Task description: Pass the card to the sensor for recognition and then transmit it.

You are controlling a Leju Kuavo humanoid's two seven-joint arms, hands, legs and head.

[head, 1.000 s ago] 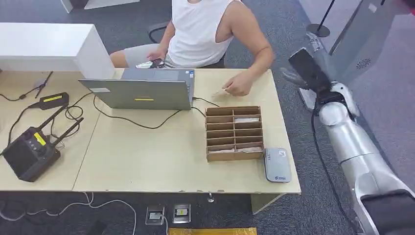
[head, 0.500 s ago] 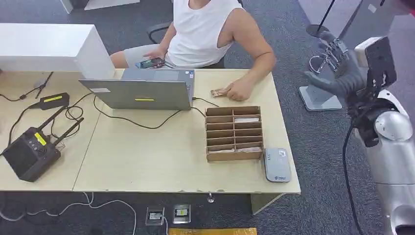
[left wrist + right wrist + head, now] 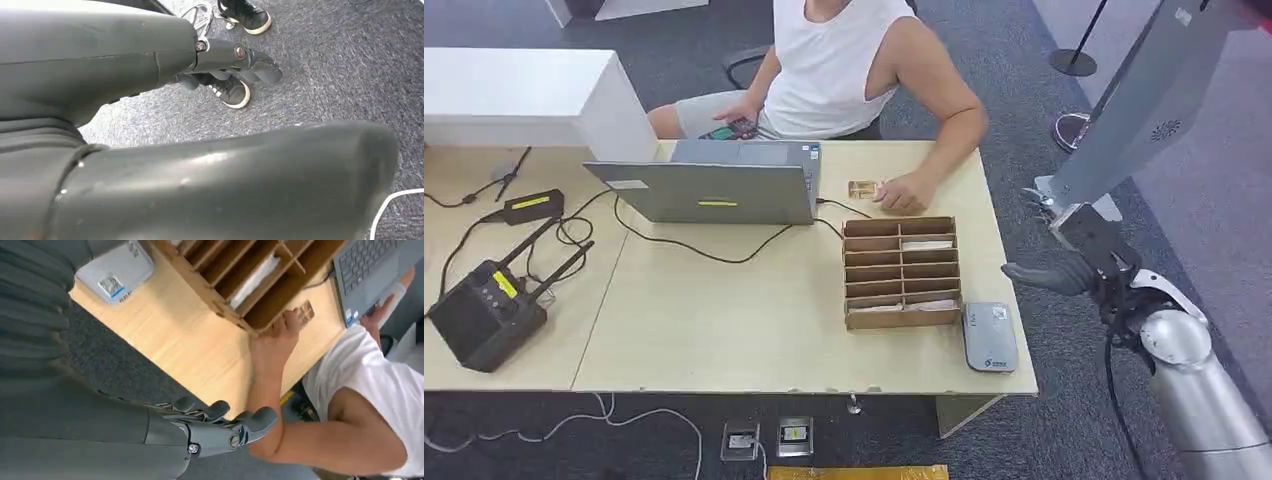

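A small brownish card (image 3: 862, 188) lies on the table behind the cardboard organizer (image 3: 902, 272), with a person's hand (image 3: 902, 192) touching it. In the right wrist view the card (image 3: 304, 314) sticks out past that person's fingers. The grey sensor (image 3: 990, 337) lies flat at the table's front right corner, also seen as the sensor (image 3: 114, 271). My right hand (image 3: 1064, 262) hovers off the table's right edge, fingers stretched out, empty; the same right hand (image 3: 220, 426) hangs above the floor beside the person's forearm. My left hand (image 3: 227, 55) hangs over the carpet, holding nothing.
A person in a white top (image 3: 834, 60) sits behind the table at an open laptop (image 3: 714, 185). Cables, a black radio box (image 3: 484, 312) and a charger lie on the left. A grey stand (image 3: 1124, 110) rises at the right. Shoes (image 3: 235, 92) rest on the carpet.
My right arm has swung down from high at the far right to just beside the table's right edge. The person's hand has brought the card onto the table and shifted it slightly left.
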